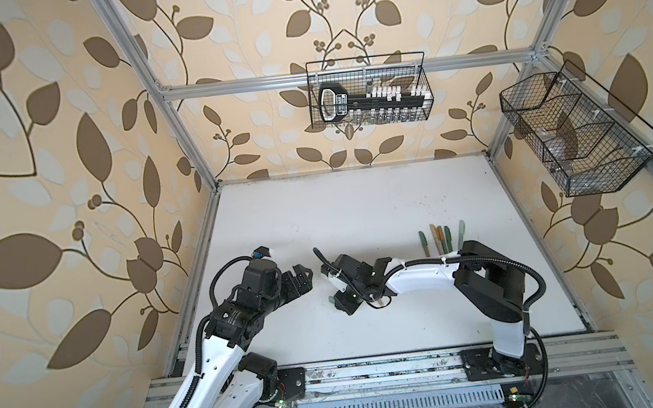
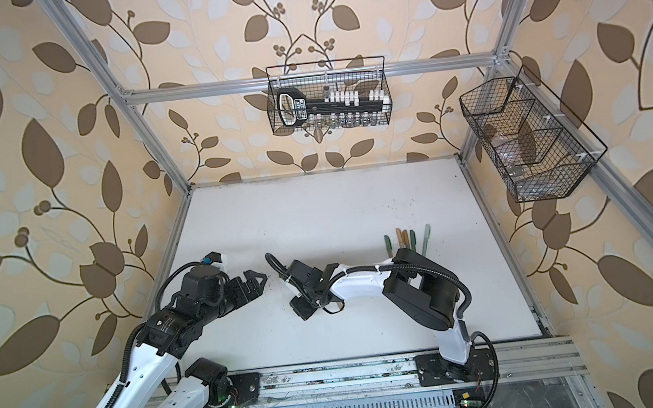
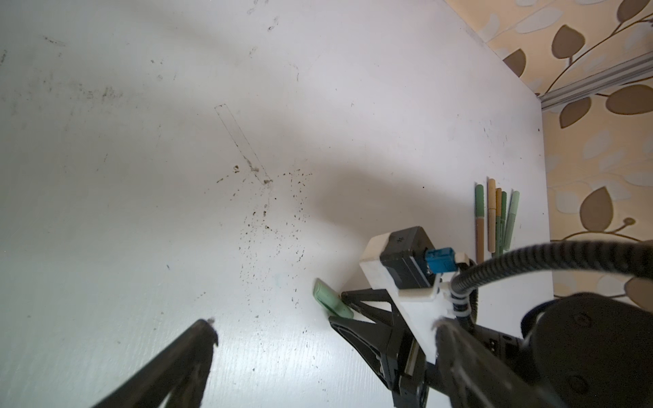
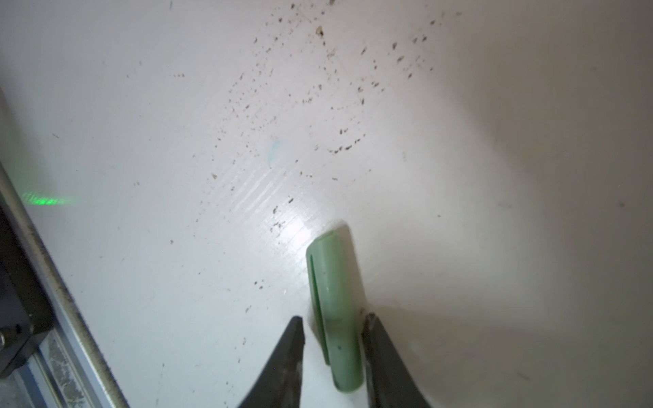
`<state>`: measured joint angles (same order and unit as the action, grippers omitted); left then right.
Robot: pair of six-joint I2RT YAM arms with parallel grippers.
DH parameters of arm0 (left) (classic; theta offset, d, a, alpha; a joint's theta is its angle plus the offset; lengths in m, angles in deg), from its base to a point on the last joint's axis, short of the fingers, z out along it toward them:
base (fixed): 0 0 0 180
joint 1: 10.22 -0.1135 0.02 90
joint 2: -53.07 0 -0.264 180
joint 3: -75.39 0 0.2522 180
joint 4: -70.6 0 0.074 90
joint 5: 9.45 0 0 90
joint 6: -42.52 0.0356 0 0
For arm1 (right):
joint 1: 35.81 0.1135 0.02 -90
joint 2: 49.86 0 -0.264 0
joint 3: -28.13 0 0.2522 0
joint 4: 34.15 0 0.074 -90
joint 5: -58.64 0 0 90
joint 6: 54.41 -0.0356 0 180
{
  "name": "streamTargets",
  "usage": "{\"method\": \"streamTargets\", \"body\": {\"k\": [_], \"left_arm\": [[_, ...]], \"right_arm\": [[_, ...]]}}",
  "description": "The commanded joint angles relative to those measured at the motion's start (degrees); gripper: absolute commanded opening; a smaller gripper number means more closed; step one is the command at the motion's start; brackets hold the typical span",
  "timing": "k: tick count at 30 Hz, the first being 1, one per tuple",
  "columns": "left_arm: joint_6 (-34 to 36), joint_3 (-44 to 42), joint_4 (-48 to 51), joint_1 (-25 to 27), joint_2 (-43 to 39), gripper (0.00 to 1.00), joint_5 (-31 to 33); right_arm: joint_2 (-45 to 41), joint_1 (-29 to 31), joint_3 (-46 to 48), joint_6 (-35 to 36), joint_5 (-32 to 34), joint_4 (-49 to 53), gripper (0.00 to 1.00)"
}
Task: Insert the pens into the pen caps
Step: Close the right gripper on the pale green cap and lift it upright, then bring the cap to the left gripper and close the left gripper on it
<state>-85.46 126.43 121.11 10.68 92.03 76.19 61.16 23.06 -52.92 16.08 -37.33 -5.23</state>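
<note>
Notably, rear basket (image 1: 385, 74) holds black key-shaped item (image 1: 355, 103); side basket (image 1: 621, 163) contents unclear.

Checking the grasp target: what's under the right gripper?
A mint-green pen cap lies flat on the white table between the right gripper's jaws, a gap showing on one side. Its inside is not visible.

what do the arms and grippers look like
The left arm and right arm have white shells, black joints and black ribbed cable conduit held by white zip ties. The left gripper and right gripper are black with tapering, open-framed triangular fingers. A blue plug sits on the right wrist camera.
</note>
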Motion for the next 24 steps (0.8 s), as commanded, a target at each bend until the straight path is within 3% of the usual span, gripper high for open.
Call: {"method": "streamTargets", "body": {"k": [1, 5, 15, 24], "left_arm": [[-0.7, -0.4, -1.7, -0.7, -0.3, 0.99, -1.0], [-0.6, -0.7, -2.0, -0.7, 0.0, 0.99, -1.3], [-2.3, -5.3, -7.3, -0.7, 1.1, 0.99, -6.6], [-5.5, -10.4, -20.6, -0.7, 3.1, 0.99, -18.2]], "right_arm": [[1.5, 1.0, 2.5, 0.7, 2.0, 8.3, 0.21], [1.3, 1.5, 2.3, 0.3, 2.5, 8.3, 0.12], [-3.6, 1.6, 5.5, -2.9, 2.9, 4.3, 0.07], [-14.8, 0.8, 13.6, -9.2, -0.1, -8.9, 0.07]]}}
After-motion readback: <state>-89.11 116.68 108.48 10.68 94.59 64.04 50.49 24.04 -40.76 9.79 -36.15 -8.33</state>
